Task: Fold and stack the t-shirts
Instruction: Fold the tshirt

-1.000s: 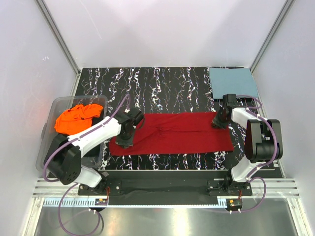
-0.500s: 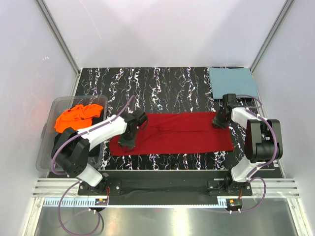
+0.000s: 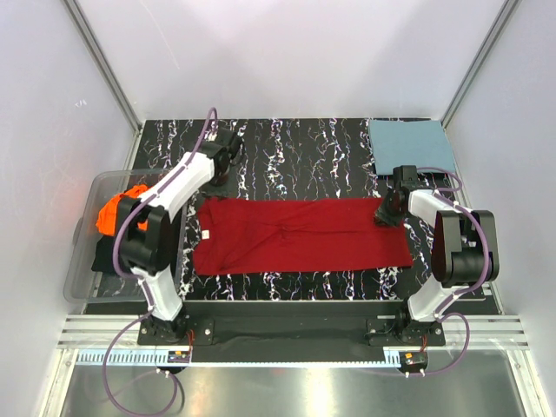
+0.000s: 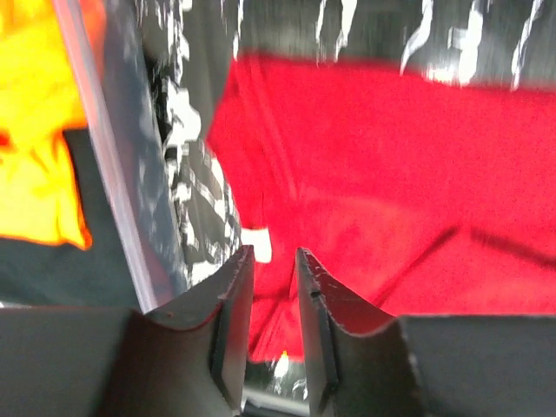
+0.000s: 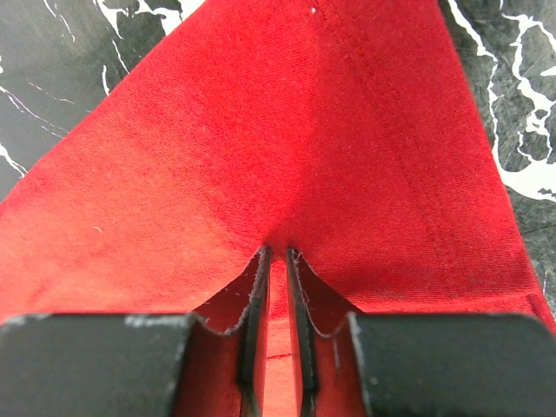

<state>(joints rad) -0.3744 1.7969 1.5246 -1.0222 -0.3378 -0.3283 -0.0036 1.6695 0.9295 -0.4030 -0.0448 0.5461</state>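
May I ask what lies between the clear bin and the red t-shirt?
Bare marbled table, clearest in the left wrist view, separates the clear bin from the red t-shirt.

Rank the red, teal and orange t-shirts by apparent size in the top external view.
1. red t-shirt, spread out flat.
2. teal t-shirt, folded at the far right corner.
3. orange t-shirt, bunched in the bin and partly hidden, so its size is less sure.

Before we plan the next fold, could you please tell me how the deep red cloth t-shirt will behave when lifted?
Probably floppy: the deep red cloth t-shirt puckers where the right claw pinches it. Likely light, lying thin and flat. It would probably drape, not hold shape.
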